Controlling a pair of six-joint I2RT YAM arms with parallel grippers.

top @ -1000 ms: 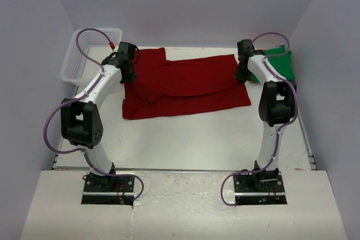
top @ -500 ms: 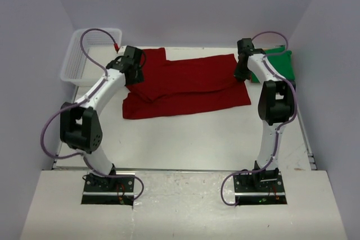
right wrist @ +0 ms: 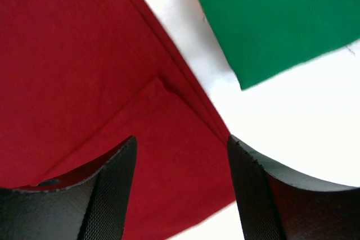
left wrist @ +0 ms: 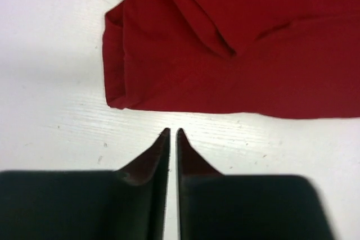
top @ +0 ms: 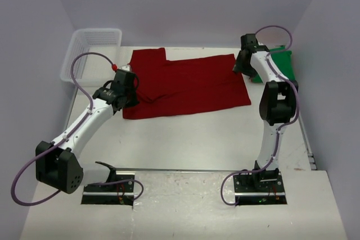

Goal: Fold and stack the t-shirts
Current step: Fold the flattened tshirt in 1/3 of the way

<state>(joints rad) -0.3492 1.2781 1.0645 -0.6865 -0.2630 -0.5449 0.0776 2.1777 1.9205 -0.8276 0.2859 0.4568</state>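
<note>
Holding nothing in left gripper (left wrist: 172, 131), pinched shut just off near-left corner of dark red t-shirt (left wrist: 242, 49), part-folded on table (top: 185, 144). Gaping over its right edge with right gripper (right wrist: 181, 140), near green t-shirt (right wrist: 270, 21). Could skew fold if tugging one side alone

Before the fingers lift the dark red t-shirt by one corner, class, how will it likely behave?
Probably floppy: the dark red t-shirt lies flat in soft folded layers, so it should droop. Likely light, being thin cloth. Pushed, it may bunch, not slide.
</note>
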